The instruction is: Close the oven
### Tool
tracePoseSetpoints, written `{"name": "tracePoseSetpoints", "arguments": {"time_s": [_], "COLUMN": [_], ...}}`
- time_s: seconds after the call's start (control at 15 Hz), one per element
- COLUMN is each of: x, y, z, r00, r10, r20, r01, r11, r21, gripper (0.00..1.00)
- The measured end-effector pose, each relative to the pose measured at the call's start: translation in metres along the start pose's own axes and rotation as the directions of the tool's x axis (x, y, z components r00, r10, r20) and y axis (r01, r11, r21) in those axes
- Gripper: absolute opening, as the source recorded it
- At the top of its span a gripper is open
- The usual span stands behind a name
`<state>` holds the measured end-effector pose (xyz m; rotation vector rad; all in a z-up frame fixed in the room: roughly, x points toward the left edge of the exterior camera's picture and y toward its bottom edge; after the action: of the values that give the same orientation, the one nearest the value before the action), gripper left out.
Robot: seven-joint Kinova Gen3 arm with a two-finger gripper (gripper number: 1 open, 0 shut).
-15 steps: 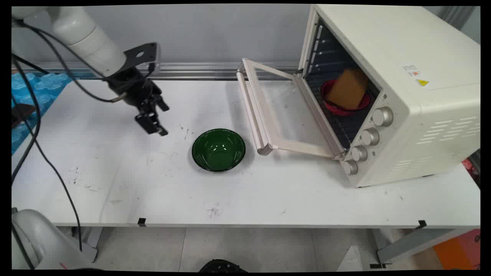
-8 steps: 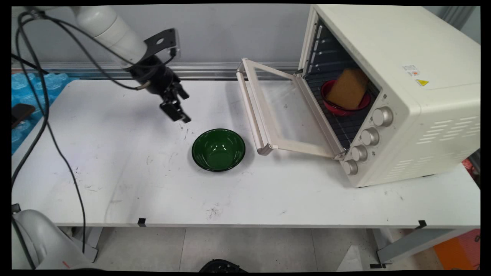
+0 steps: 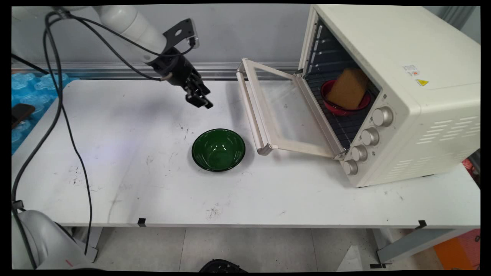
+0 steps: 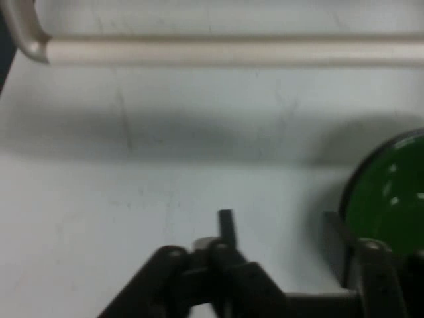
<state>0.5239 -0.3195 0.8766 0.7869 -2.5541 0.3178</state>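
My gripper (image 3: 203, 102) hangs above the table's far middle, open and holding nothing. It lies beyond the green bowl (image 3: 218, 149) and left of the handle (image 3: 251, 111) of the oven's lowered door (image 3: 284, 111), touching neither. In the hand view, the gripper (image 4: 278, 232) has bare table between its fingers, the green bowl (image 4: 391, 199) sits at the right edge and the cream door handle (image 4: 232, 50) runs across the top. Inside the cream oven (image 3: 402, 76), a red bowl (image 3: 347, 107) on the rack holds a brown block (image 3: 347, 90).
The oven stands at the table's right, its glass door folded down toward the left. Black cables hang from the arm over the table's left part (image 3: 73, 126). Blue material (image 3: 27, 92) lies beyond the table's left edge.
The gripper has travelled right and toward the far side of the table, from left of the green bowl to near the oven door handle. Bowl and oven have not moved.
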Motion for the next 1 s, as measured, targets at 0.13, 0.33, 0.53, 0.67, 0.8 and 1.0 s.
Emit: {"name": "tracePoseSetpoints", "arguments": {"time_s": [0.13,0.33,0.53,0.67,0.8,1.0], "x": [0.001,-0.001,-0.005,-0.007,-0.009,-0.011], "y": [-0.002,-0.003,-0.003,-0.003,-0.003,-0.003], "z": [0.01,0.022,0.036,0.045,0.059,0.075], "r00": [1.0,0.999,0.998,0.997,0.995,0.991], "r10": [-0.006,-0.007,-0.008,-0.008,-0.009,-0.009], "r20": [-0.024,-0.042,-0.06,-0.072,-0.097,-0.133], "r01": [0.006,0.007,0.008,0.007,0.008,0.007], "r11": [1.0,1.0,1.0,1.0,1.0,1.0], "r21": [-0.001,-0.004,-0.007,-0.009,-0.012,-0.012], "gripper": [0.0,0.0,0.0,0.0,0.0,0.0]}}
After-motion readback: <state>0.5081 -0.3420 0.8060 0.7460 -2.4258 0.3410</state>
